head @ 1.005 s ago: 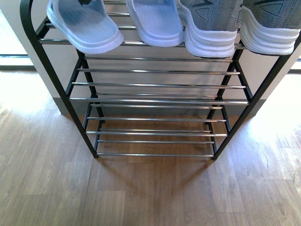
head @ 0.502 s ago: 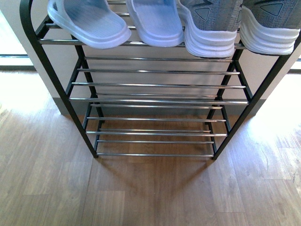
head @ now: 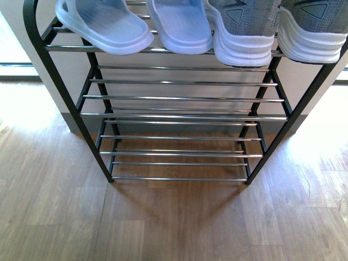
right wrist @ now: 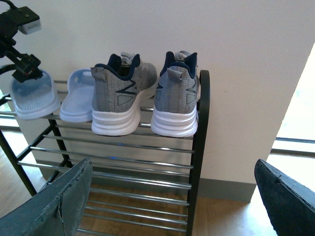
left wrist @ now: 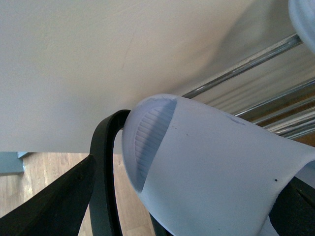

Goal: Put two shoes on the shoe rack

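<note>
Front view is showing the rack (head: 179,98) standing on the wood floor (head: 163,228), its top shelf carrying four shoes: the left slide (head: 103,24) at the shelf's left end, the second slide (head: 179,24) just beside it, then the two sneakers (head: 242,32) running to the right end. The left slide is lying skewed, its heel overhanging the front rod.

Right wrist view is catching the left gripper (right wrist: 22,61) sitting at that slide's far end, its jaws spread and not pinching the slide. In the left wrist view the slide (left wrist: 211,172) is filling the frame next to the rack's black frame (left wrist: 106,177), and the jaws are showing spread on either side of it. The right gripper's jaws (right wrist: 162,196) are standing spread wide and holding nothing.

To finish well, the left arm should be backing straight away only once the sole is resting flat across the rods, without dragging the slide.

Against the frame a second ago, the slide's heel is sitting further right and closer to its mate; the other shoes are unchanged.
</note>
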Robot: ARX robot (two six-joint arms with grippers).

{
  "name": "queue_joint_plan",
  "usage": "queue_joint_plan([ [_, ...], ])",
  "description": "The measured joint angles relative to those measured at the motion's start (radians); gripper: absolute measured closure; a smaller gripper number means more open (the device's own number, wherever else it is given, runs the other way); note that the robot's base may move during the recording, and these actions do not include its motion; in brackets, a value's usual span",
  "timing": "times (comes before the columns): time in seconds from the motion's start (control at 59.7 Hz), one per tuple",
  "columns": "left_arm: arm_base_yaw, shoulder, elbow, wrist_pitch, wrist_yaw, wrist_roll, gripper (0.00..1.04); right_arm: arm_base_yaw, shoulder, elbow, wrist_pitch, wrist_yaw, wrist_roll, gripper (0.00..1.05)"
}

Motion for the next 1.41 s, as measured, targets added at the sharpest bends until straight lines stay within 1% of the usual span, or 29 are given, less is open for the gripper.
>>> queue_joint_plan([
  [0.251,-0.002,-0.008,-0.048,0.096,0.001,0.018,0.09,0.000,0.000,0.000,0.000,0.000,0.000,0.09],
  [0.318,-0.002,-0.020,-0.077,0.124,-0.013,0.022,0.09,0.000,0.000,0.000,0.000,0.001,0.000,0.09],
  [0.486,0.028,-0.145,-0.262,0.225,-0.011,0.033,0.09,0.000,0.000,0.000,0.000,0.000,0.000,0.09],
  [0.586,0.051,-0.208,-0.322,0.241,0.000,0.032,0.09,0.000,0.000,0.000,0.000,0.000,0.000,0.09],
  [0.687,0.086,-0.220,-0.323,0.291,-0.032,0.012,0.09,0.000,0.000,0.000,0.000,0.000,0.000,0.09],
  [0.955,0.105,-0.165,-0.309,0.305,-0.015,-0.019,0.09,0.000,0.000,0.000,0.000,0.000,0.000,0.09],
  [1.022,0.117,-0.112,-0.254,0.270,0.030,-0.027,0.09,0.000,0.000,0.000,0.000,0.000,0.000,0.09],
  [1.072,0.127,-0.061,-0.196,0.238,0.122,-0.077,0.09,0.000,0.000,0.000,0.000,0.000,0.000,0.09],
  [1.122,0.133,-0.027,-0.154,0.206,0.162,-0.135,0.09,0.000,0.000,0.000,0.000,0.000,0.000,0.09],
  [1.239,0.134,-0.027,-0.172,0.205,0.168,-0.174,0.09,0.000,0.000,0.000,0.000,0.000,0.000,0.09],
  [1.323,0.138,-0.034,-0.185,0.209,0.137,-0.159,0.09,0.000,0.000,0.000,0.000,0.000,0.000,0.09],
  [1.407,0.148,-0.033,-0.185,0.209,0.135,-0.145,0.09,0.000,0.000,0.000,0.000,0.000,0.000,0.09],
])
